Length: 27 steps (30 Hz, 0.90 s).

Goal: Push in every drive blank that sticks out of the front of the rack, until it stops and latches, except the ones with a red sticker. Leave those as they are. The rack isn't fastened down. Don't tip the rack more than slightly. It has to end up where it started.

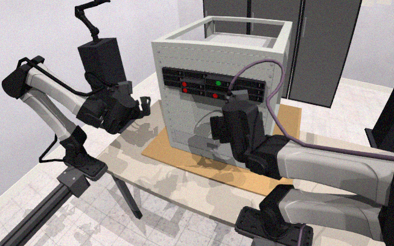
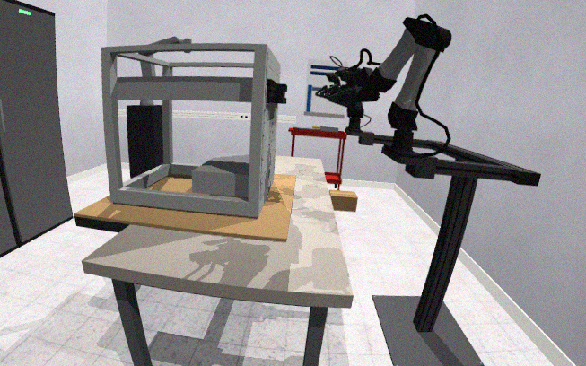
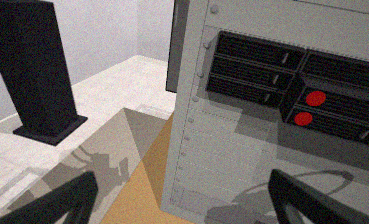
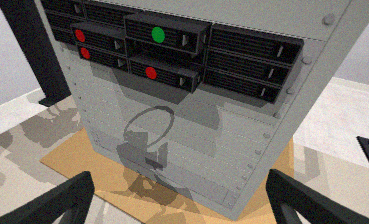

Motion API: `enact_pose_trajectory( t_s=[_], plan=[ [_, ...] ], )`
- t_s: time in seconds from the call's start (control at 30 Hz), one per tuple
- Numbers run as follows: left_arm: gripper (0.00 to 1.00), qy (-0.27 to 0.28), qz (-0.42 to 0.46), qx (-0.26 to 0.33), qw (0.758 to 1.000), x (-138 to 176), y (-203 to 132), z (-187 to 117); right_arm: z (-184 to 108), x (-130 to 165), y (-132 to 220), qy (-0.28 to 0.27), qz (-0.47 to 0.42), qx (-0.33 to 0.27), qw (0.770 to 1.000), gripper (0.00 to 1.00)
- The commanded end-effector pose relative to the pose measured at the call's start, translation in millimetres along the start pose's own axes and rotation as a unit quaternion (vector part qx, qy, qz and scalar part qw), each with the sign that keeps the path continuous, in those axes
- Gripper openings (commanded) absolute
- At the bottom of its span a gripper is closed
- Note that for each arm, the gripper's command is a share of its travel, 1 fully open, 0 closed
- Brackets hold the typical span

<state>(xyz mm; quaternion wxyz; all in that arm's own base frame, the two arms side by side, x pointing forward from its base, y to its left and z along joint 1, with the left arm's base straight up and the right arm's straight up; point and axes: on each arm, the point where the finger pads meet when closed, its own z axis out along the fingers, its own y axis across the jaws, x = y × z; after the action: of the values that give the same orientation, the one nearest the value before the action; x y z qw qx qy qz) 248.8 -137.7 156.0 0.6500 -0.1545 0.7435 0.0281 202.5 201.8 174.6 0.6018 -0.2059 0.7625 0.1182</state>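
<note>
I count one rack, four drive blanks jutting out, one green sticker, and three red stickers: two toward nine o'clock from the green, one toward six. One red cart, too.
</note>
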Motion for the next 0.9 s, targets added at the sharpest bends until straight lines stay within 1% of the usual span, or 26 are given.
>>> enact_pose_trajectory(
  t_s=[0.0, 0.1, 0.23, 0.3, 0.43, 0.53, 0.67, 0.87],
  plan=[
    [1.00, -0.035, 0.011, 0.030, 0.999, -21.5, -26.1, -5.0, 0.4, -24.6, -8.2, -0.071, 0.034, 0.059, 0.995, 1.00],
    [1.00, -0.039, 0.029, 0.059, 0.997, -24.2, -43.9, -10.0, -1.0, -32.2, -6.0, -0.096, 0.046, 0.073, 0.992, 1.00],
    [1.00, -0.042, 0.049, 0.083, 0.994, -25.3, -60.6, -14.5, -1.4, -37.1, -3.0, -0.116, 0.052, 0.085, 0.988, 1.00],
    [1.00, -0.042, 0.049, 0.083, 0.994, -25.3, -60.6, -14.5, -1.4, -37.1, -3.0, -0.116, 0.052, 0.085, 0.988, 1.00],
    [1.00, -0.052, 0.071, 0.113, 0.990, -29.8, -81.7, -19.6, -0.1, -37.5, 0.3, -0.126, 0.052, 0.093, 0.986, 1.00],
    [1.00, -0.054, 0.080, 0.124, 0.987, -31.3, -91.3, -21.2, 0.7, -36.8, 1.8, -0.128, 0.050, 0.096, 0.986, 1.00],
    [1.00, -0.057, 0.087, 0.135, 0.985, -32.6, -100.7, -23.4, 2.0, -34.3, 3.7, -0.127, 0.045, 0.098, 0.986, 1.00],
    [1.00, -0.055, 0.087, 0.130, 0.986, -31.6, -100.0, -23.0, 2.9, -31.4, 5.6, -0.122, 0.042, 0.093, 0.987, 1.00]
  ],
)
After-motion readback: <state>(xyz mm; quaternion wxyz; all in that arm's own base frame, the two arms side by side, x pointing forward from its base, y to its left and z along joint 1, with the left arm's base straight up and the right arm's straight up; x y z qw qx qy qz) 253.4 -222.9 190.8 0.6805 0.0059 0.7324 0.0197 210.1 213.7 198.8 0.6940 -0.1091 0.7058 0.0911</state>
